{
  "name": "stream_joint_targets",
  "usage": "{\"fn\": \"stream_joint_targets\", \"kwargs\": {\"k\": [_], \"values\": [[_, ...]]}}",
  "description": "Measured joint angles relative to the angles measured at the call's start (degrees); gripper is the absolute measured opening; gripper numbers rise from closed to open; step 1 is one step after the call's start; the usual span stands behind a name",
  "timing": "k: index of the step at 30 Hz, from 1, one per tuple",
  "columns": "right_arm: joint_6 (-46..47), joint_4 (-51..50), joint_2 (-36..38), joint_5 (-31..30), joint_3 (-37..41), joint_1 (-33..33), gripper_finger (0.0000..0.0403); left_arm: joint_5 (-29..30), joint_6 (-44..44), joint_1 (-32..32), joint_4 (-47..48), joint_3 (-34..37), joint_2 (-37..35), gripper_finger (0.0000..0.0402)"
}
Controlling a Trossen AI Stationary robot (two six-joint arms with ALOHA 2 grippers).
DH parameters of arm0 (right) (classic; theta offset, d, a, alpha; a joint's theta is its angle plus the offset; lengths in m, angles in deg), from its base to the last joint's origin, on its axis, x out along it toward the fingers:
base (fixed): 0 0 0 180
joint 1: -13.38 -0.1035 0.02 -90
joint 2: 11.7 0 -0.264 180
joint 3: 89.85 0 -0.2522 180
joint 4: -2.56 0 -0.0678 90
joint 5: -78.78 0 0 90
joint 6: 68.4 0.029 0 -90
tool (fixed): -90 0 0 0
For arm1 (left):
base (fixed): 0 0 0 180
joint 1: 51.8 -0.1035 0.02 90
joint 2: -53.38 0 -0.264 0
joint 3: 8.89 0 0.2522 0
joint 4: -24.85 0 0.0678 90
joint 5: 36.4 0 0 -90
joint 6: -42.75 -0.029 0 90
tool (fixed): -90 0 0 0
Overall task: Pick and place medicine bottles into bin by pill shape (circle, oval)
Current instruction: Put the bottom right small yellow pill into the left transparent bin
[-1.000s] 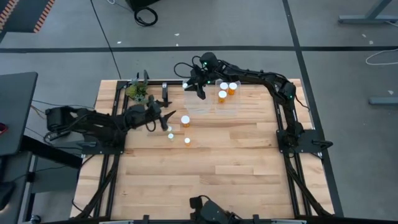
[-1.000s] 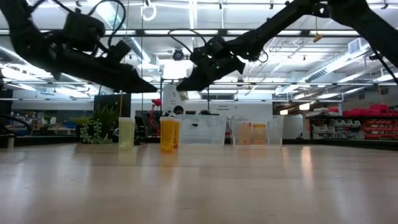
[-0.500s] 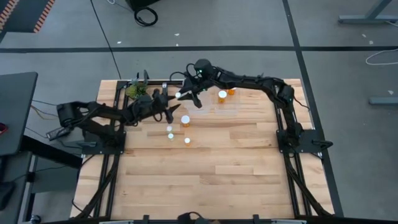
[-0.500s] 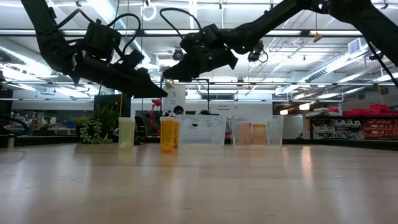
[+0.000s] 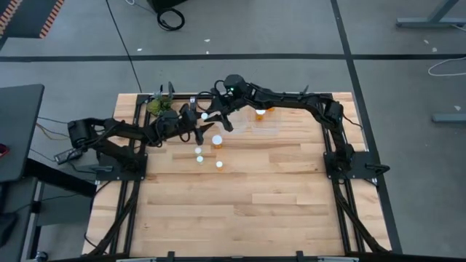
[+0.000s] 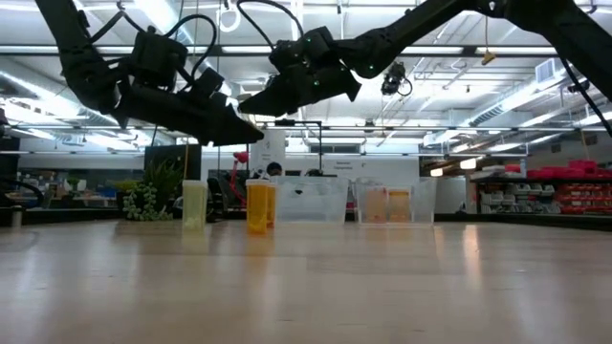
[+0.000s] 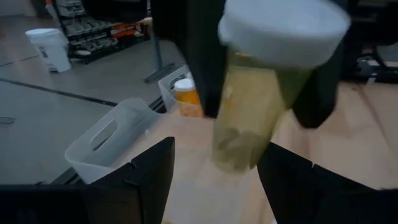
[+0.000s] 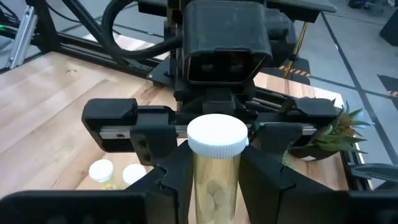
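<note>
My right gripper (image 5: 211,117) is shut on a pale yellow bottle with a white cap (image 8: 217,138), high above the table's far left part. My left gripper (image 5: 195,128) faces it, open. Its two fingers stand either side of the bottle's lower end (image 7: 239,149) with gaps on both sides. An orange bottle (image 5: 217,141) and three small bottles (image 5: 199,155) stand on the table below. Two more orange bottles (image 5: 261,111) stand in a clear bin (image 5: 266,125). My right gripper pinches the bottle's body (image 8: 214,180) between its two fingers (image 7: 199,68), just under the cap. The bottle is lifted clear of the table, and its lower end points toward my left gripper.
Two clear bins (image 6: 316,201) (image 6: 392,203) stand side by side at the table's far edge. A green plant sprig (image 5: 160,107) stands at the far left corner. The near half of the table (image 5: 247,204) is bare wood.
My right gripper has carried the bottle from over the bins toward the table's left, up to my left gripper. My left gripper has moved slightly toward the far right to meet it. The bottles on the table have not moved.
</note>
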Motion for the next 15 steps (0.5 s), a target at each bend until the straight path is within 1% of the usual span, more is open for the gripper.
{"fn": "stream_joint_targets", "kwargs": {"k": [4,15], "values": [[-0.2,0.0,0.0,-0.9,0.0,-0.2,0.0122,-0.7,0.0,0.1,-0.8,0.0,0.0,0.0212],[0.3,0.0,0.0,-1.1,0.0,-0.5,0.0122,-0.7,0.0,0.1,-0.7,0.0,0.0,0.0136]]}}
